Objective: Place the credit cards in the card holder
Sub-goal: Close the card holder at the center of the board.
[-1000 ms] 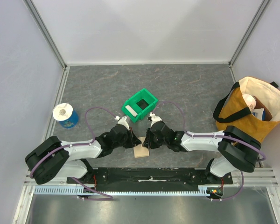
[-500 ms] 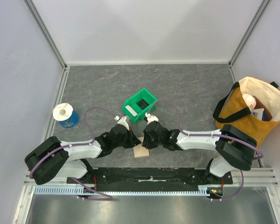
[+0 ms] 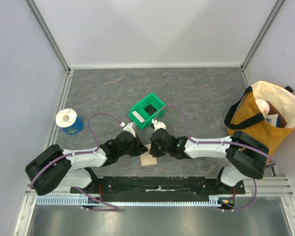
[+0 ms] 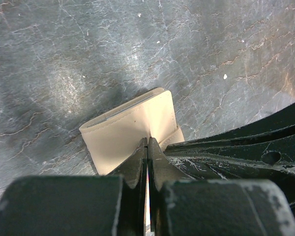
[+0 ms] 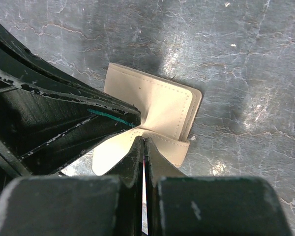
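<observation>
Two grippers, one holder: both arms clamp it at the table's near middle.

The left gripper has its jaws pressed together on a flap of the single tan holder. The right gripper is likewise closed on the opposite flap, so the holder sits partly spread between the two. It rests on the grey table, just near of the one green bin. One whitish card lies in the bin's left side; no other cards can be made out. One blue cup stands at far left, and one tote bag at far right.
</observation>
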`<action>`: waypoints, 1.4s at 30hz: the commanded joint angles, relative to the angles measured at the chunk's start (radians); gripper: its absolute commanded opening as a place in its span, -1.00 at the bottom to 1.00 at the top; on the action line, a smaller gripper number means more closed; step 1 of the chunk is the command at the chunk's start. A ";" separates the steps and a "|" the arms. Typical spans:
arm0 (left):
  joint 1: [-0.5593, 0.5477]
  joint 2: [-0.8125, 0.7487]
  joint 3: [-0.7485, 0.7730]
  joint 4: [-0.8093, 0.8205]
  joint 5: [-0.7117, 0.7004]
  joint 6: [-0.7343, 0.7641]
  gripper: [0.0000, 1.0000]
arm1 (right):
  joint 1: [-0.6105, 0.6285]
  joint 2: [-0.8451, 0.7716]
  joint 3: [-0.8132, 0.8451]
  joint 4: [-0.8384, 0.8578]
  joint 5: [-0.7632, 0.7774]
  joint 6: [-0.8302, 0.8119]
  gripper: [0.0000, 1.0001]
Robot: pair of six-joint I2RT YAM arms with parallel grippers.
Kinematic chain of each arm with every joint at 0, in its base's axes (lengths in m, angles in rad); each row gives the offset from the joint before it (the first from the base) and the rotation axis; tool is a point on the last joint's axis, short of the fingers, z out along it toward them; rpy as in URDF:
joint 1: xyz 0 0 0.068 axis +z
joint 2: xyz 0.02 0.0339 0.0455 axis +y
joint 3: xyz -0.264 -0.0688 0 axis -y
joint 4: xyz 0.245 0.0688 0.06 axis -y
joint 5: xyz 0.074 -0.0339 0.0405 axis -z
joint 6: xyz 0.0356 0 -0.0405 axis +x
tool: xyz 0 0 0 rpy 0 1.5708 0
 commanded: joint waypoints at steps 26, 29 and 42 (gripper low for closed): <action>-0.004 -0.223 0.011 -0.226 -0.110 0.077 -0.38 | 0.018 -0.008 -0.041 -0.089 0.091 -0.054 -0.72; -0.004 -0.284 -0.027 -0.238 -0.148 0.056 -0.21 | 0.014 -0.023 -0.007 -0.081 0.088 -0.064 -0.64; -0.005 -0.223 -0.100 -0.165 -0.093 0.027 -0.16 | -0.003 -0.080 -0.005 -0.049 0.121 -0.045 -0.36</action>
